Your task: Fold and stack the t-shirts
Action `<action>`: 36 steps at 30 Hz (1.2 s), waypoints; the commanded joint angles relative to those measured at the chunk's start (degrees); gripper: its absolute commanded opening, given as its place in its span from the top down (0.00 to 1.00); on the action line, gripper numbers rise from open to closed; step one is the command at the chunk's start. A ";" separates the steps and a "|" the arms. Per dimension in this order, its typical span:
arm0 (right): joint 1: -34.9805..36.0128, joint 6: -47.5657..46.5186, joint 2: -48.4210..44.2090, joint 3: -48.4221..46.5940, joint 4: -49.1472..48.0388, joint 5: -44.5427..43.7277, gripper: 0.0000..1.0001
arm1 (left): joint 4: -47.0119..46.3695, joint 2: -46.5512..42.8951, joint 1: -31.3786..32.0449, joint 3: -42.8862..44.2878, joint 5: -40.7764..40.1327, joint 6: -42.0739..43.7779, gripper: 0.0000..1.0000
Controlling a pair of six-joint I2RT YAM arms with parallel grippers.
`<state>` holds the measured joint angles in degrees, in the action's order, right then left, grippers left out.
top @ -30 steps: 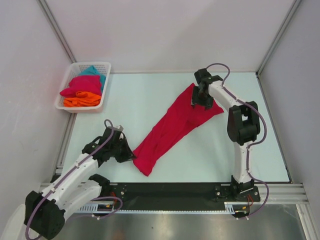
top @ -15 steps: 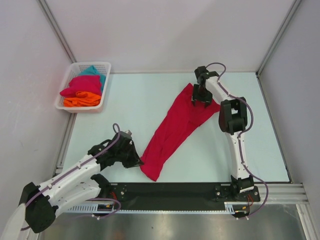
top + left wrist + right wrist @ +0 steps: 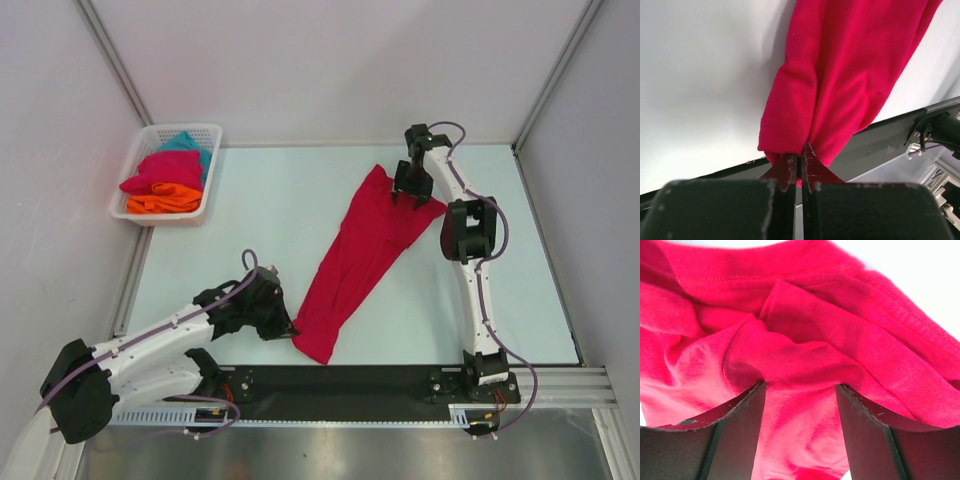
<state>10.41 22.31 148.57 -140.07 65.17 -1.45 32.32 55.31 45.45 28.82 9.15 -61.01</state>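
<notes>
A crimson t-shirt point(image 3: 365, 245) lies drawn out in a long diagonal strip across the table, from far right to near centre. My left gripper point(image 3: 290, 330) is shut on its near end, by the table's front edge; in the left wrist view the gripper point(image 3: 801, 160) pinches the bunched cloth point(image 3: 840, 75). My right gripper point(image 3: 412, 192) stands over the strip's far end. In the right wrist view the gripper point(image 3: 800, 390) is open, its tips pressed into rumpled red cloth point(image 3: 805, 300).
A white mesh basket point(image 3: 140, 210) stands at the far left with a crimson-pink shirt point(image 3: 160, 170), an orange one point(image 3: 165, 203) and a teal one point(image 3: 185, 142) folded inside. The black front rail point(image 3: 350, 385) runs just below the left gripper.
My left gripper has dragged the shirt's near end to the right and nearer the front edge, so the strip lies steeper. The right gripper has shifted slightly right on the far end.
</notes>
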 commanded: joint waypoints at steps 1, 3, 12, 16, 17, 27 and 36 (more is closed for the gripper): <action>-3.21 -1.47 3.83 -1.08 -6.54 -1.19 0.36 | -2.61 1.38 2.45 0.36 0.17 -2.36 1.00; -2.86 -1.39 1.73 0.05 -6.54 -0.75 0.37 | -2.52 1.99 2.89 1.15 -0.27 -2.36 1.00; 3.19 -1.48 -17.84 9.17 -7.95 -2.67 0.36 | -2.52 6.56 3.24 8.17 -1.76 1.33 1.00; 7.58 -1.04 -29.52 20.69 -9.00 -6.70 0.34 | -2.26 10.69 3.24 15.10 -2.90 3.88 1.00; 8.30 -0.95 -31.83 24.11 -10.22 -7.42 0.34 | -2.26 12.87 3.15 16.52 -3.34 4.75 1.00; 14.98 4.49 -60.93 50.32 -12.44 -11.99 0.33 | -2.44 33.97 1.66 38.82 -2.65 11.00 1.00; 14.99 4.94 -72.97 54.73 -7.95 -13.75 0.32 | 1.43 49.10 -2.12 56.06 -2.11 13.46 1.00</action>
<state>25.30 26.04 79.88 -86.00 55.83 -13.06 31.99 101.97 45.23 76.77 7.11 -50.13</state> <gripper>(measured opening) 0.672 0.015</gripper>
